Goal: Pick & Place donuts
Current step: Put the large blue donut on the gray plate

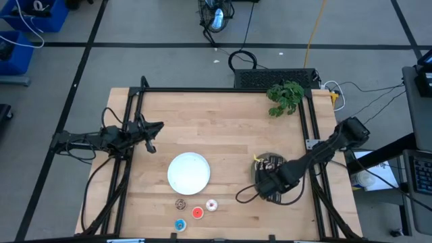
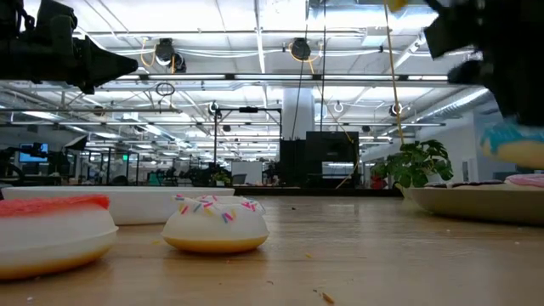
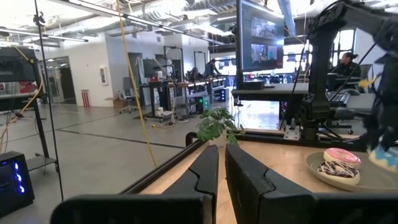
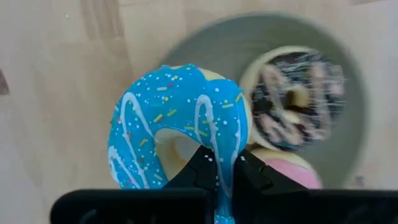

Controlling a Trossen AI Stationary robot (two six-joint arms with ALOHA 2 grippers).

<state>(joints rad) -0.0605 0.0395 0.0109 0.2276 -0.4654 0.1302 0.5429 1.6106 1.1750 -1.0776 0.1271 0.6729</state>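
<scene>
My right gripper (image 4: 222, 176) is shut on the blue sprinkled donut (image 4: 177, 127) just above the round grey plate (image 4: 217, 50). The donut also shows in the low view (image 2: 516, 141) and the left wrist view (image 3: 385, 155). The chocolate donut (image 4: 297, 99) and the pink donut (image 4: 293, 172) lie on that plate. The tiny brown (image 1: 180, 203), red (image 1: 197, 212), white-pink (image 1: 212, 205) and blue (image 1: 179, 225) donuts lie on the table near its front edge. My left gripper (image 1: 152, 128) waits shut and empty at the table's left. My right gripper pinches one side of the blue donut's ring (image 4: 225, 152), one finger (image 4: 202, 171) in the hole and the other (image 4: 252, 174) outside the rim. The fingers come from above, pointing down. The donut hangs tilted, clear of the grey plate.
A round white plate (image 1: 189, 172) lies at the table's middle, beside the tiny donuts. A green plant sprig (image 1: 285, 96) lies at the far right corner. Black frame rails (image 1: 223, 90) run along the table's far and side edges.
</scene>
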